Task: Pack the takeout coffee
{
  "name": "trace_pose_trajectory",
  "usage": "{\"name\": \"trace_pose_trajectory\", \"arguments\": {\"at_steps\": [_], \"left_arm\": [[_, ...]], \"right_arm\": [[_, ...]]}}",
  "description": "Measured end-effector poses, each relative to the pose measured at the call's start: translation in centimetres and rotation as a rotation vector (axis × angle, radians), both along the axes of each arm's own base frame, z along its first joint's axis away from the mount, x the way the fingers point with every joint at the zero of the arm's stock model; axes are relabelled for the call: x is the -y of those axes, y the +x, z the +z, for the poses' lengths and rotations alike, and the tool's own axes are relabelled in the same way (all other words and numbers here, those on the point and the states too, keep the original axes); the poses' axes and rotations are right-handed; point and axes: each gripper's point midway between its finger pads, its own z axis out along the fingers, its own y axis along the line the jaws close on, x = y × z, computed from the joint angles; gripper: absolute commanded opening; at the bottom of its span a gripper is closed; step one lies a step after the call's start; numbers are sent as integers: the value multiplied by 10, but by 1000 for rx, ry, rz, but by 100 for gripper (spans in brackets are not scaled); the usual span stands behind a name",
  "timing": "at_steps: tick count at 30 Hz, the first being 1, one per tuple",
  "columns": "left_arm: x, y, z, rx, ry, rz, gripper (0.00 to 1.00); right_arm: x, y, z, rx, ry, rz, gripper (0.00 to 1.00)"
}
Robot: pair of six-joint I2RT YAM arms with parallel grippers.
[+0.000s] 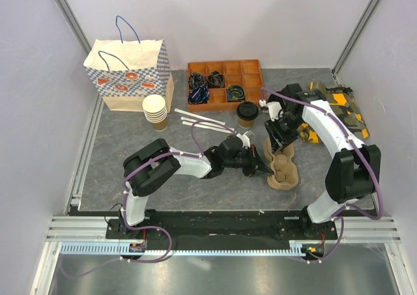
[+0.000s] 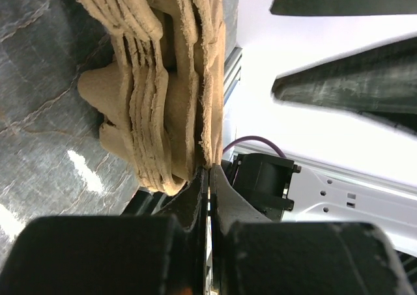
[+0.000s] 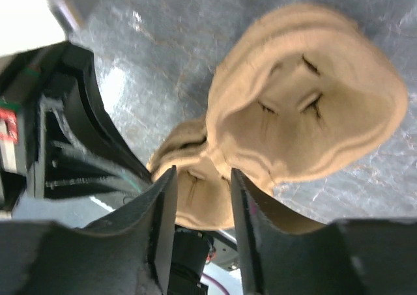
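The takeout coffee point(image 1: 247, 112), a small kraft cup with a black lid, stands upright in front of the orange tray, apart from both grippers. A stack of brown pulp cup carriers point(image 1: 284, 166) lies right of centre. My left gripper point(image 1: 264, 168) is at its left edge and, in the left wrist view, is shut point(image 2: 210, 176) on the thin rim of one carrier layer point(image 2: 207, 80). My right gripper point(image 1: 280, 140) hovers over the stack's far end. In the right wrist view it is open point(image 3: 202, 181), its fingers straddling a lobe of the carrier point(image 3: 306, 106).
A patterned paper bag point(image 1: 130, 73) stands at the back left, with a stack of lidless paper cups point(image 1: 155, 111) in front of it. An orange compartment tray point(image 1: 225, 80) holds dark items. White sticks point(image 1: 203, 122) lie near the centre. A yellow and olive camouflage cloth lies at the right.
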Motion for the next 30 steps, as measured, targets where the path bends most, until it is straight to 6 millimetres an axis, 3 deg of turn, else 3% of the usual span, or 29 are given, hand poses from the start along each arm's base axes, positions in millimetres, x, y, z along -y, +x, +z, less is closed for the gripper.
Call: {"name": "trace_pose_trajectory", "arguments": {"at_steps": [11,21,30], "left_arm": [[1,2,4,12,-17,2,2],[-2,9,3,20,-34,16,2],[-4,10,4,14,-39,14,2]], "right_arm": [[9,-32,26,63,52,123,48],[10,-78,-2,37,79,318,49],[-5,-79,-5,83,89,435,53]]}}
